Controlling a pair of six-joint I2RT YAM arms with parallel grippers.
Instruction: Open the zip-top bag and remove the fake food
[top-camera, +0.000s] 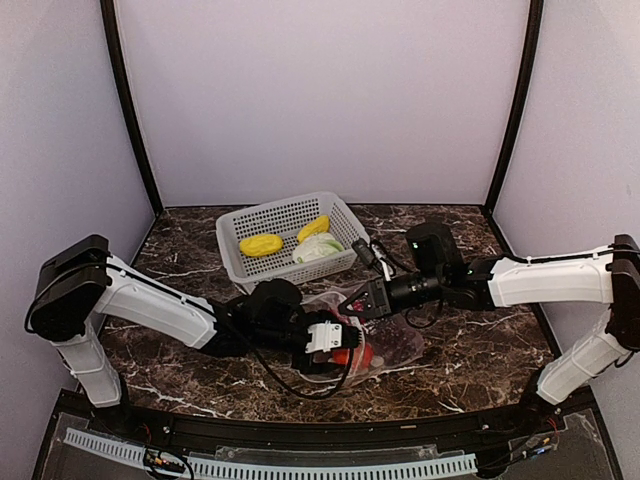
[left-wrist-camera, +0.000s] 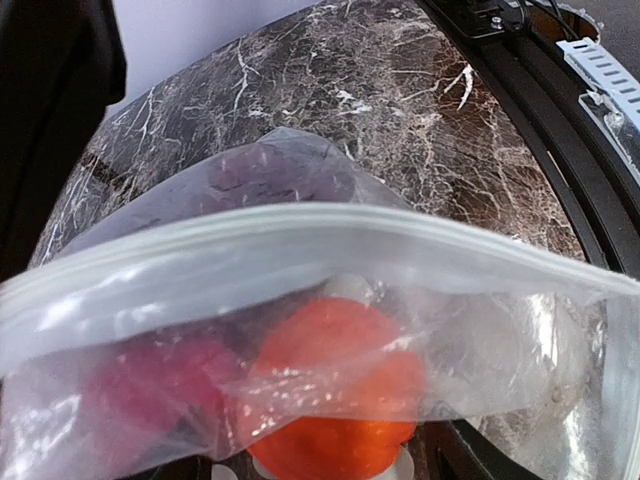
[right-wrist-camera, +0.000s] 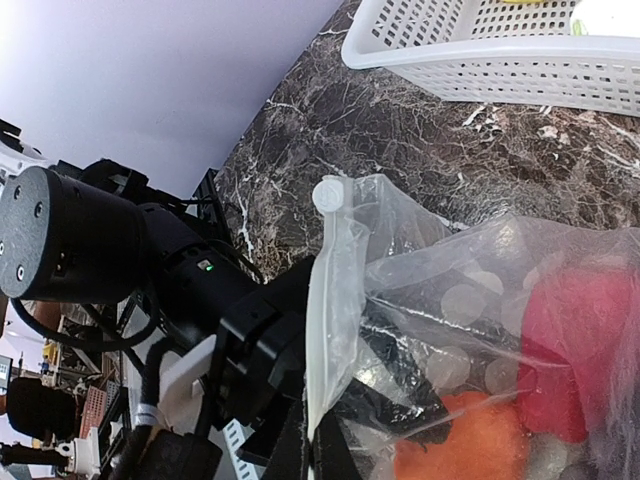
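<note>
My left tool (top-camera: 342, 350) and right tool (top-camera: 346, 303) flank the zip edge of the bag (top-camera: 400, 345), presumably to part it; the left is part open and the right is shut.

A dark, white-veined marble table (top-camera: 470, 360) fills the floor of the scene. A white perforated basket (top-camera: 280, 212) stands on the table toward the back, left of centre. Plain lavender walls (top-camera: 320, 100) enclose it, with black posts (top-camera: 128, 110) at the corners. A white slotted strip (top-camera: 300, 465) runs along the near edge.
</note>
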